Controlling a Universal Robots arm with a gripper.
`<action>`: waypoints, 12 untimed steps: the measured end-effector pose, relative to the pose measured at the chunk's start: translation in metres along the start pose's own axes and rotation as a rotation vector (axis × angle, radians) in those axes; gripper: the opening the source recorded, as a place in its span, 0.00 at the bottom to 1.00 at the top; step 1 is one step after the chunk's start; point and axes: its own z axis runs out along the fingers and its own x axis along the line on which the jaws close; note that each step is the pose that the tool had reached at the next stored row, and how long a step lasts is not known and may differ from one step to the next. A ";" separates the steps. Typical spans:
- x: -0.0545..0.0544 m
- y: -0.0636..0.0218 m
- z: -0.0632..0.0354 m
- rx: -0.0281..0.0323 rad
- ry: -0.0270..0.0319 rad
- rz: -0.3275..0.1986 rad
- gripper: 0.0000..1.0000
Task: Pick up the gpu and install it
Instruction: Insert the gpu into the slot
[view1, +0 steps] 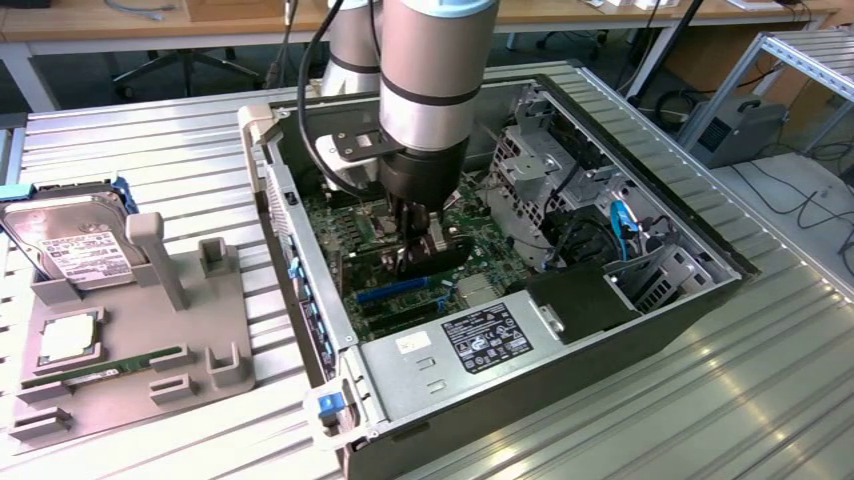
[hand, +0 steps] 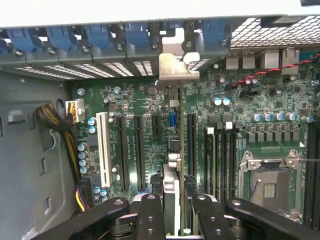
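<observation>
The gripper (view1: 424, 250) is pinching the gpu (hand: 172, 200) edge-on between its fingers (hand: 150, 215), hanging inside the computer case (view1: 667, 300) above the motherboard (hand: 140, 145); no motherboard print is legible.

the gpu (hand: 172, 197) is black and green along its edge, with a silver bracket (hand: 176, 64) at one end. the tool (hand: 173, 212) is black. the arm (view1: 427, 70) is silver-grey with black bands. the motherboard (hand: 235, 130) is dark green, dotted with silver and blue capacitors, carrying black slots (hand: 123, 152) and one white slot (hand: 104, 149). the case (view1: 561, 375) is black outside, grey metal inside, with blue clips (hand: 97, 37). the surface (view1: 147, 150) is ribbed silver. the holder (view1: 160, 345) is grey, and the hard drive (view1: 74, 245) silver with a white label.
</observation>
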 end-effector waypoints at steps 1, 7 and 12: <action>0.000 0.0001 0.0003 0.0003 0.0072 0.000 0.27; -0.002 0.0006 0.0013 0.0002 0.0253 0.033 0.27; -0.002 0.0031 0.0018 0.0002 0.0251 0.035 0.27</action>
